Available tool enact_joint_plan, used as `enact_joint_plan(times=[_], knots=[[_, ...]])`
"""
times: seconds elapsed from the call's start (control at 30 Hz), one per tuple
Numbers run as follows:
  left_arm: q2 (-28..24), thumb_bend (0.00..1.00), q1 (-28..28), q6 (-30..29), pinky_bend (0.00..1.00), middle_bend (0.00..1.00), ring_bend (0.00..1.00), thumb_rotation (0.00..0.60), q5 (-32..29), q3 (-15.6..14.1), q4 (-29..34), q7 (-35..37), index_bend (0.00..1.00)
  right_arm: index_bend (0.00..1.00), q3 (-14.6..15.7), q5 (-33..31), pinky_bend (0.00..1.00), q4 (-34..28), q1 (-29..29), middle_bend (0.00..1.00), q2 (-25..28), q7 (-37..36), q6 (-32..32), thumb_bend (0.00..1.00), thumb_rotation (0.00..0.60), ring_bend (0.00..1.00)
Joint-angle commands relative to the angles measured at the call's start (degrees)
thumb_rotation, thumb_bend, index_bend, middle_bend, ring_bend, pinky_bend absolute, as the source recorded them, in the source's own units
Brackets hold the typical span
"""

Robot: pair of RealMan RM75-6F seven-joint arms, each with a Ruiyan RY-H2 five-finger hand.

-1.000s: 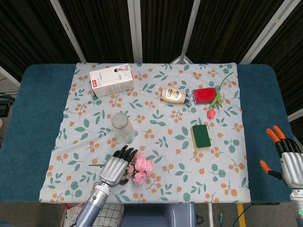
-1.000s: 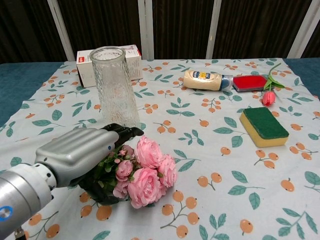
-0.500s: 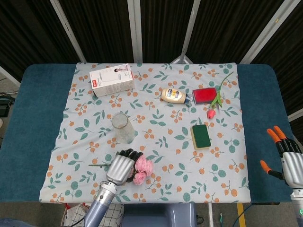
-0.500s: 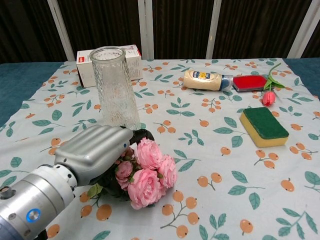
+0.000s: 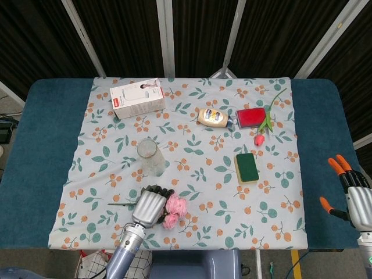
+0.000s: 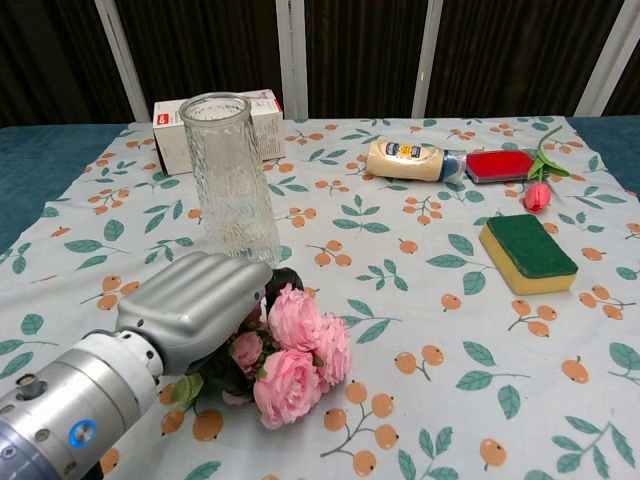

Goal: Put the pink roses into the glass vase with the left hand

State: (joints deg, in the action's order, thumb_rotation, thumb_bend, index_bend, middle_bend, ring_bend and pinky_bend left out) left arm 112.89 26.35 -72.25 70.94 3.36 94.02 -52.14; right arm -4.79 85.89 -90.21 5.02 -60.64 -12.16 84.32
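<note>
The pink roses (image 6: 295, 352) lie on the floral cloth near the table's front edge, small in the head view as pink roses (image 5: 174, 210). My left hand (image 6: 190, 310) covers their leafy stem end, fingers curled down around it; in the head view the left hand (image 5: 148, 207) sits just left of the blooms. The tall glass vase (image 6: 231, 177) stands upright and empty right behind the hand, also seen as the vase (image 5: 149, 156). My right hand (image 5: 356, 197) hangs off the table's right edge, fingers apart, holding nothing.
A white box (image 5: 138, 97) lies at the back left. A mayonnaise bottle (image 5: 214, 117), a red case (image 5: 251, 117) and a pink tulip (image 5: 260, 137) sit at the back right. A green sponge (image 5: 246, 167) lies right of centre.
My left hand has slid right over the roses' stems and closed its fingers around them. The bunch has shifted slightly. The right hand has stayed put.
</note>
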Motion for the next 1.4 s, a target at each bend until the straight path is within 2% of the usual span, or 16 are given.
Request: enact_joint_plan(times=[0.03,0.17,0.3,0.53,0.67,0.8,0.93,1.1,1.23,1.4], knots=[[0.5,0.40,0.0,-0.8,0.58,0.51,0.42,0.600,0.9,-0.1,-0.8,0.5,0.40,0.13,0.0,0.1,0.15,0.0,0.0,0.06,0.0,-0.3,0.0,0.33,0.600,0.14],[0.5,0.45,-0.1,-1.5,0.64,0.55,0.47,0.600,1.0,-0.2,-1.3,-0.6,0.46,0.13,0.1,0.2,0.15,0.0,0.0,0.06,0.2,-0.9,-0.1,0.33,0.600,0.14],[0.4,0.46,-0.1,-1.5,0.64,0.56,0.48,0.600,0.3,-0.1,-1.3,-2.0,0.47,0.13,0.2,0.2,0.15,-0.3,0.0,0.06,0.6,-1.9,-0.3,0.33,0.600,0.14],[-0.8,0.46,0.4,-2.5,0.64,0.55,0.48,0.600,4.9,0.7,2.0,4.0,0.47,0.13,0.1,0.0,0.15,0.1,0.2,0.06,0.4,-1.8,-0.6,0.33,0.600,0.14],[-3.3,0.46,1.1,-3.6,0.64,0.55,0.48,0.600,10.4,1.3,7.8,8.6,0.46,0.13,0.2,0.0,0.15,0.1,0.2,0.06,0.3,-1.4,-0.7,0.33,0.600,0.14],[-7.2,0.45,2.0,-3.9,0.63,0.55,0.48,0.600,13.6,2.6,14.9,8.7,0.45,0.13,0.2,0.0,0.15,0.0,0.3,0.06,0.2,-1.0,-0.8,0.33,0.600,0.14],[-10.5,0.45,3.8,-2.5,0.62,0.55,0.48,0.600,15.6,6.0,22.5,10.4,0.45,0.13,0.2,-0.1,0.15,-0.1,0.3,0.06,0.0,-0.6,-0.8,0.33,0.600,0.14],[-15.4,0.44,5.6,0.7,0.61,0.55,0.48,0.600,10.8,12.0,30.9,15.8,0.45,0.13,0.2,-0.3,0.15,-0.2,0.3,0.06,-0.1,0.0,-1.0,0.33,0.600,0.14],[-19.1,0.44,7.3,2.1,0.60,0.55,0.48,0.600,7.1,17.9,32.9,16.4,0.45,0.13,0.2,-0.6,0.15,-0.1,0.4,0.06,-0.3,0.5,-1.3,0.33,0.600,0.14],[-23.2,0.44,10.0,5.1,0.58,0.55,0.48,0.600,-0.1,25.4,34.8,22.0,0.46,0.13,0.2,-1.3,0.15,0.1,0.7,0.06,-0.7,1.6,-2.2,0.33,0.600,0.14]])
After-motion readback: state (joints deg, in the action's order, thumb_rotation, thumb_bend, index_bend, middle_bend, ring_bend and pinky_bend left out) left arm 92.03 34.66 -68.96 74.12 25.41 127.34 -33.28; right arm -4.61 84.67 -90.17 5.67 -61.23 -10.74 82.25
